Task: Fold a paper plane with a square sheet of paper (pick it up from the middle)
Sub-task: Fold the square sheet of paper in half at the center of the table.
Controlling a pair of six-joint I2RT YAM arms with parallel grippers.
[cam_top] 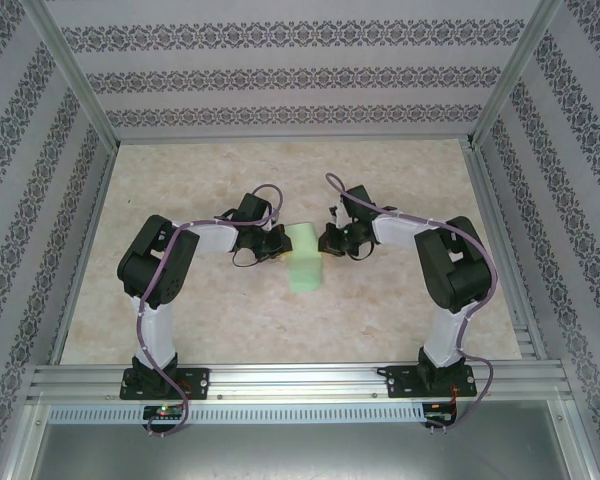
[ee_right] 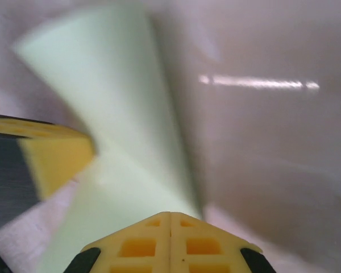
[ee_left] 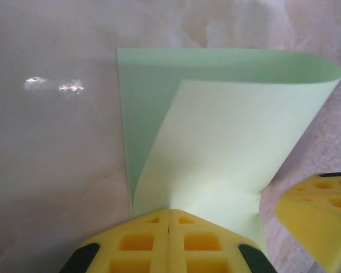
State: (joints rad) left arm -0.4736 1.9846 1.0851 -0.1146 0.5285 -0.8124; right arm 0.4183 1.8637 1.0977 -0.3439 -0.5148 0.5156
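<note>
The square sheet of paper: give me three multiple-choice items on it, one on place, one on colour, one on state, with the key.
1. Where is the square sheet of paper?
A) by the far wall
B) between the left gripper and the right gripper
C) on the front rail

2. Its colour?
A) pale mint-green
B) white
C) blue

3. Its state?
A) flat
B) crumpled
C) curled over itself, one edge pinched

Key:
1 B: the top view shows a gripper at each side of it.
2 A: every view shows it green.
3 C: the left wrist view shows the upper layer arching over the lower one into the shut left gripper.
</note>
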